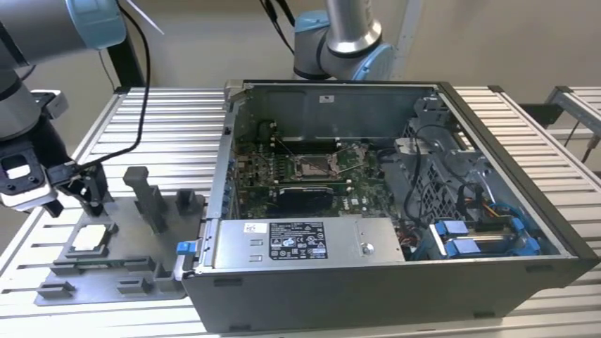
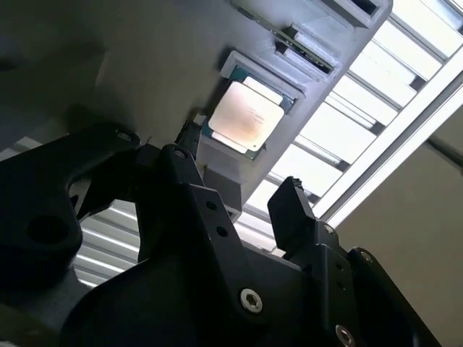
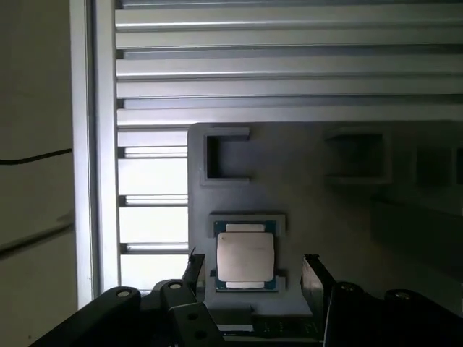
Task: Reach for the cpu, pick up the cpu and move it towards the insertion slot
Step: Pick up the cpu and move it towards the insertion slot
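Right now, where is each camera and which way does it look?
Exterior view: off the arm, looking down at the computer case; arm at the view's left.
First wrist view: on the arm, facing the cpu past open fingers.
Second wrist view: on the arm, facing the cpu past the fingers.
Both share cpu and fingers.

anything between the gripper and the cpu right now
Nothing visible. In the first wrist view the open gripper faces the cpu, which lies uncovered in its grey fixture.
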{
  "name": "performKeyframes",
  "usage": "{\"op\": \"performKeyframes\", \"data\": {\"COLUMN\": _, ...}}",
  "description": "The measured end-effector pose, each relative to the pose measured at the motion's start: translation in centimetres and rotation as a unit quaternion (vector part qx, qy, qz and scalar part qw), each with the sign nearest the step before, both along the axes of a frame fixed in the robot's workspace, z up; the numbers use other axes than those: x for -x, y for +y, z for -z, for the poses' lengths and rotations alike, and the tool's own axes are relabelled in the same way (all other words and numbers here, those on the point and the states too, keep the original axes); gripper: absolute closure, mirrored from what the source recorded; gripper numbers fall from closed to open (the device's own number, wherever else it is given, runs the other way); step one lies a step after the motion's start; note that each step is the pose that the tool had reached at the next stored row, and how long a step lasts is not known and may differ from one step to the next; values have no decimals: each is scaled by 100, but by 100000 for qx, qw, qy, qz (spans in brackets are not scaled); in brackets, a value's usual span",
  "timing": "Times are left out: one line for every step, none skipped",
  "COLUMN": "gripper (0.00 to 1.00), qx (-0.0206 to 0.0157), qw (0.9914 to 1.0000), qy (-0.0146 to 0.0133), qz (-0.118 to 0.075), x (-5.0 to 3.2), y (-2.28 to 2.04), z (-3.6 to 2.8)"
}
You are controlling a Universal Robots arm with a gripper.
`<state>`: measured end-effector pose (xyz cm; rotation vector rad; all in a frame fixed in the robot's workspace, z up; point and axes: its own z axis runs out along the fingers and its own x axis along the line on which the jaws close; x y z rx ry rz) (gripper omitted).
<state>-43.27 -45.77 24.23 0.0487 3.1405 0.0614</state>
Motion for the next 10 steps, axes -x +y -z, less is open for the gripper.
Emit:
{"op": "performKeyframes", "data": {"gripper": 0, "qx": 1, "qw": 100000, "qy": -1, "qz": 1, "x": 1, "y": -8, "z": 13}}
{"op": "performKeyframes", "data": {"gripper": 0, "qx": -2, "qw": 100000, "qy": -6, "qz": 0, "x": 2, "y": -16, "z": 26}}
{"op": "performKeyframes", "data": {"gripper": 0, "qx": 0, "qw": 100000, "qy": -3, "qz": 0, "x": 3, "y": -25, "z": 39}}
{"op": "performKeyframes", "data": {"gripper": 0, "qx": -3, "qw": 100000, "qy": -4, "qz": 0, "x": 4, "y": -36, "z": 51}}
{"op": "performKeyframes", "data": {"gripper": 0, "qx": 3, "qw": 100000, "qy": 3, "qz": -3, "x": 5, "y": -47, "z": 62}}
{"op": "performKeyframes", "data": {"gripper": 0, "qx": 1, "qw": 100000, "qy": -1, "qz": 1, "x": 6, "y": -57, "z": 74}}
{"op": "performKeyframes", "data": {"gripper": 0, "qx": 2, "qw": 100000, "qy": 0, "qz": 0, "x": 6, "y": -66, "z": 86}}
{"op": "performKeyframes", "data": {"gripper": 0, "qx": -3, "qw": 100000, "qy": -6, "qz": 0, "x": 6, "y": -73, "z": 101}}
{"op": "performKeyframes", "data": {"gripper": 0, "qx": -1, "qw": 100000, "qy": -3, "qz": 1, "x": 6, "y": -79, "z": 115}}
{"op": "performKeyframes", "data": {"gripper": 0, "qx": -5, "qw": 100000, "qy": -11, "qz": 2, "x": 6, "y": -83, "z": 132}}
